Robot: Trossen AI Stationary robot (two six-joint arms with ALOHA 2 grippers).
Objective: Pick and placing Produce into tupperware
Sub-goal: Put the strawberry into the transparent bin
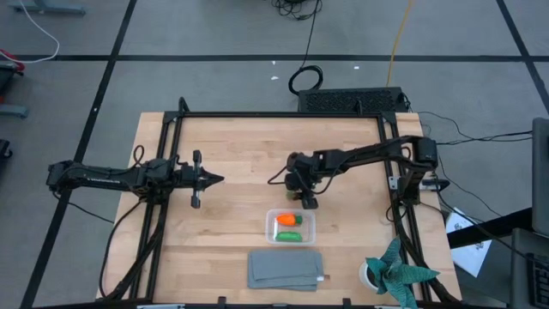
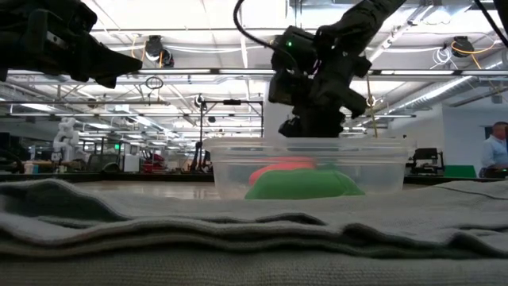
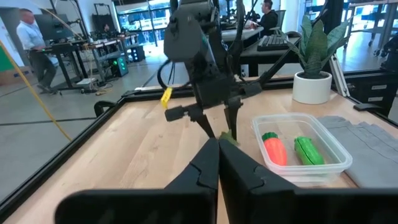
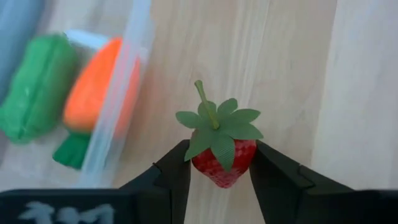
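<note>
The wooden table [image 1: 240, 154] carried all items. The right arm [image 1: 369, 154] reached across it from the right side, and the left arm [image 1: 111, 176] lay extended over the left part, well apart from the produce. A grey folded cloth [image 1: 286, 269] lay at the near edge, just beside the tupperware [image 1: 310, 226]; in the low view this cloth filled the foreground and hid the table surface and the container's base. A potted plant [image 1: 396, 275] stood at the near right corner.

The tupperware was a clear rectangular container. Inside it lay the orange carrot [image 1: 287, 220] and the green pod [image 1: 287, 235], side by side. In the low view both were only blurred shapes behind the container wall.

The right gripper [image 4: 219, 163] was positioned just beside the tupperware, on its far side. Its fingers were clamped on a small red strawberry [image 4: 222, 163] with a green leafy cap and stem, one finger against each side of the fruit, cap uppermost in the right wrist view. In the high view the strawberry was partly hidden beneath the gripper. The fruit was outside the container, above bare wood.

The left gripper [image 3: 218, 163] had its fingers pressed together, with nothing between them.
</note>
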